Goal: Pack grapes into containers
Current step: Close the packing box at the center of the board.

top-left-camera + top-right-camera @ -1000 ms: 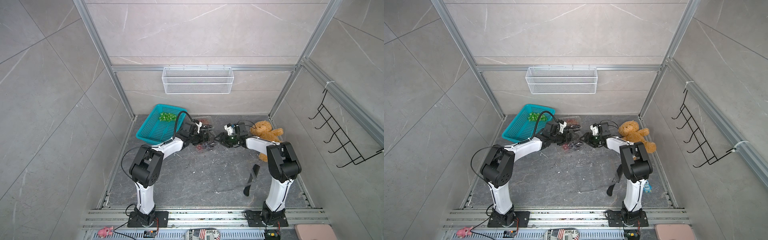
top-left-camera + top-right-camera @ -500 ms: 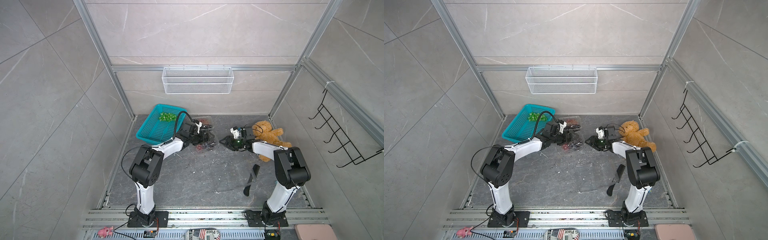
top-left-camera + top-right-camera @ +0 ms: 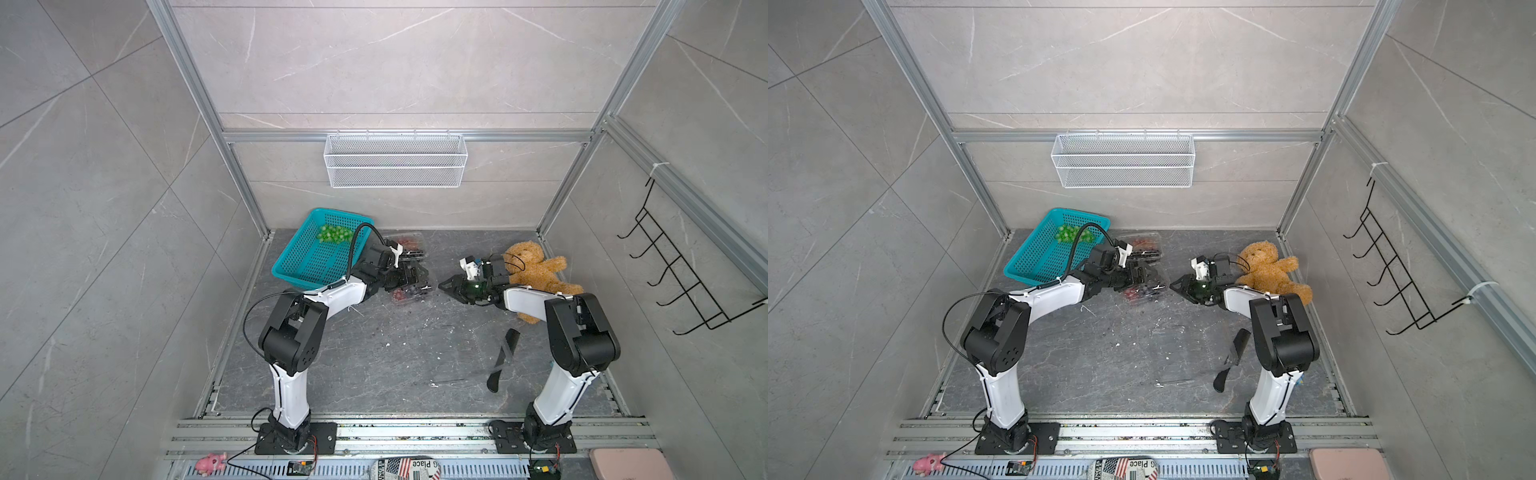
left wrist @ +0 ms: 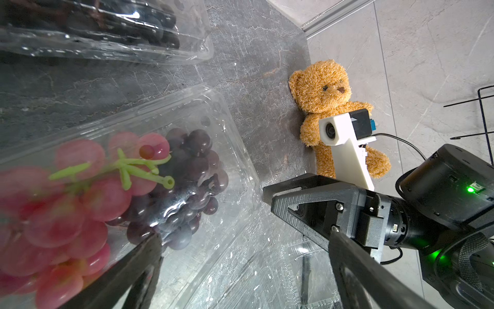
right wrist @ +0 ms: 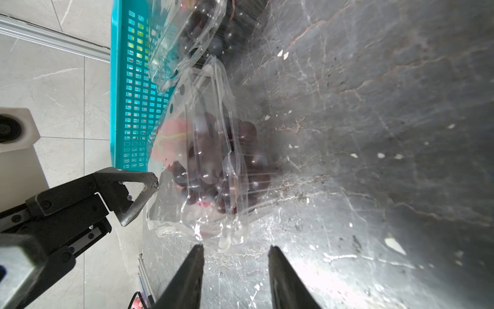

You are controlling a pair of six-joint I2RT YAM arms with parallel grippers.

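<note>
A clear container [image 3: 411,293] [image 3: 1142,294] lies at mid-floor holding red grapes [image 4: 58,214] and dark purple grapes [image 4: 187,184], seen through its plastic. My left gripper [image 3: 409,275] [image 4: 244,238] stands wide open over the near end of this container [image 4: 240,160], with nothing pinched. My right gripper [image 3: 444,286] [image 5: 235,248] sits just to the right of that box [image 5: 213,166]. It is apart from the box, and its jaws are partly open with only floor between them. A second container [image 3: 405,245] with dark grapes lies behind. Green grapes [image 3: 332,234] rest in the teal basket [image 3: 307,262].
A brown teddy bear [image 3: 536,270] lies behind my right wrist by the right wall. A black strip [image 3: 503,357] and faint clear plastic lie on the floor front right. A white wire basket [image 3: 395,164] hangs on the back wall.
My right gripper has drawn back to the right, away from the container and toward the teddy, and its jaws have narrowed. The left arm has stayed put.
</note>
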